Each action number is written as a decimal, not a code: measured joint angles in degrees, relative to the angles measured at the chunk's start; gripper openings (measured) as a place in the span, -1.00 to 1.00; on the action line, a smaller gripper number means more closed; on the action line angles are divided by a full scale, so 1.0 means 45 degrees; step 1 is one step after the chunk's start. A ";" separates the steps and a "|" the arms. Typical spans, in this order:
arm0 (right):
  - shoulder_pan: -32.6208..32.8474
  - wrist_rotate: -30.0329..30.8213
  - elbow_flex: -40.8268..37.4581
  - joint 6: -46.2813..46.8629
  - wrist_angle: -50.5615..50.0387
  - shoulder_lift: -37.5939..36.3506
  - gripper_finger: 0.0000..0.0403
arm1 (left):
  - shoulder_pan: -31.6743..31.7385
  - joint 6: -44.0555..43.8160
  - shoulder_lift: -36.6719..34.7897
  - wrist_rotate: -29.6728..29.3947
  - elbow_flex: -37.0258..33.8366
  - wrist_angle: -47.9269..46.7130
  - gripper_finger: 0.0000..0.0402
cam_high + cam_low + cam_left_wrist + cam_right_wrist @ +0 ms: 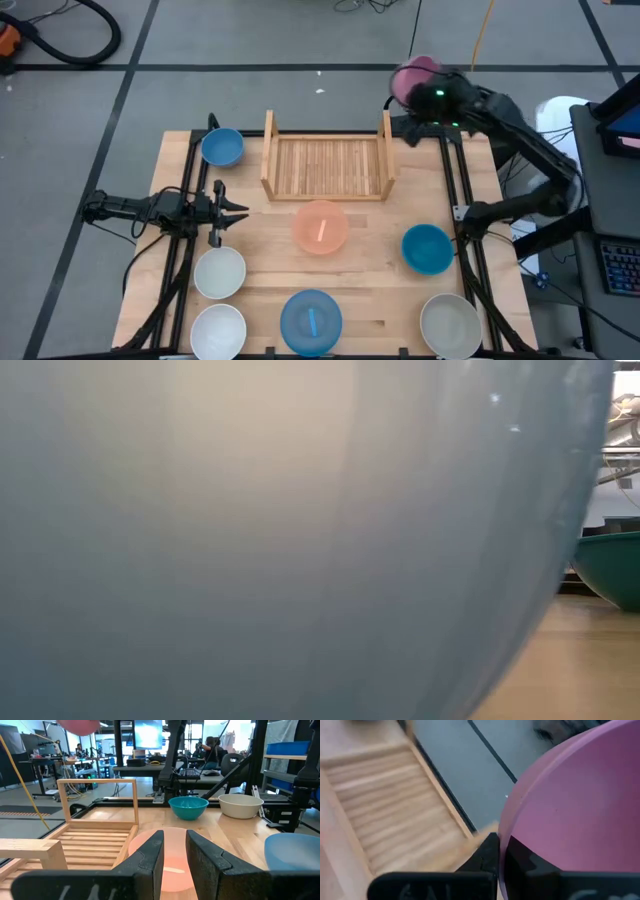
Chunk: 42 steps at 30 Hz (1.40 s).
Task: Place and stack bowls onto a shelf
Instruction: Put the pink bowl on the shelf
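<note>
Filling the low view, a pale blue bowl point(280, 530) sits close. Right gripper point(501, 851) clenches a pink bowl's point(575, 805) rim beyond the shelf point(327, 165). Left gripper point(240, 213) rests released, peach bowl point(320, 226) ahead.

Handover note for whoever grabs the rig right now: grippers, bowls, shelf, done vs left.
Right gripper: shut on the pink bowl, held in the air near the shelf's far right corner.
Left gripper: open, empty, parked at the table's left side.
Shelf: no bowls on it.
On the table: blue bowl left of the shelf, peach bowl just in front of it, teal bowl, two white bowls, another blue bowl, beige bowl.
Done: nothing shelved yet. Left: set pink down, then seven more.
</note>
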 joint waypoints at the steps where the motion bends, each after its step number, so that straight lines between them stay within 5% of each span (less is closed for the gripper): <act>1: 0.0194 -0.0402 0.0200 -0.0081 0.0235 0.0345 -1.00 | -0.0003 -0.0005 0.0000 0.0000 0.0001 0.0000 -0.56; 14: 0.2650 -0.1271 0.1139 -0.1146 0.1453 0.3947 -1.00 | -0.0005 -0.0010 0.0000 -0.0004 0.0000 -0.0005 -0.56; 23: 0.2775 -0.2550 0.1134 -0.1133 0.0263 0.5539 -1.00 | 0.0000 -0.0068 0.0000 -0.0004 0.0003 -0.0010 -0.56; 42: 0.2438 -0.2553 0.1105 -0.1550 -0.1520 0.8306 -1.00 | -0.0002 -0.0066 0.0000 -0.0004 0.0003 -0.0010 -0.56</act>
